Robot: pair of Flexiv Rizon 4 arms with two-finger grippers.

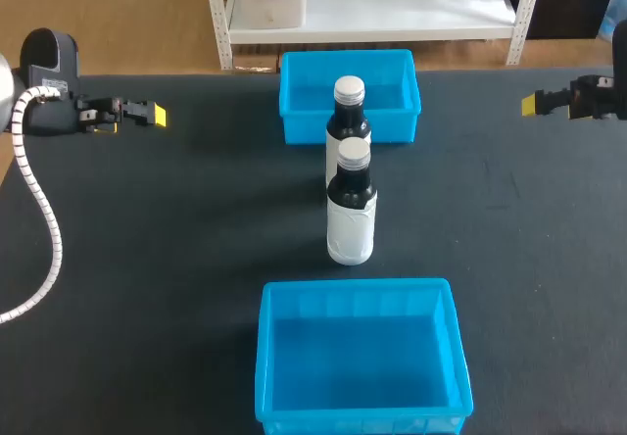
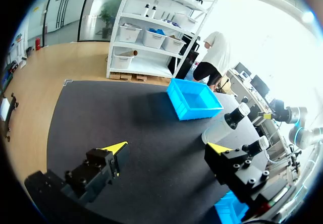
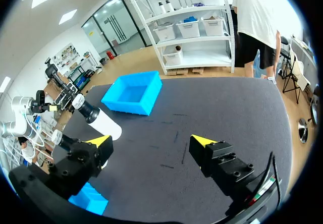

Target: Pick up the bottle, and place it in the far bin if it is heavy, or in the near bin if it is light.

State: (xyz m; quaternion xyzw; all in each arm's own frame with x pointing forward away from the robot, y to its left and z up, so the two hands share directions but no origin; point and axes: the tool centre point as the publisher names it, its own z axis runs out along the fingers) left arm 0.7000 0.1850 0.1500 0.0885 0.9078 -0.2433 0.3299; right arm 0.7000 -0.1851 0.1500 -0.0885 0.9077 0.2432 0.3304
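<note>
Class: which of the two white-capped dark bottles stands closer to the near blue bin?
The front dark bottle, just beyond the near blue plastic bin; the other bottle stands behind it, by the far blue bin.

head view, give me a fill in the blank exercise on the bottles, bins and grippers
1. The near bottle and the far bottle both stand ____ on the table.
2. The far bin and the near bin are both coloured ____.
3. The left gripper and the right gripper each hold ____.
4. Both bottles stand ____ the two bins.

Missing words: upright; blue; nothing; between
</note>
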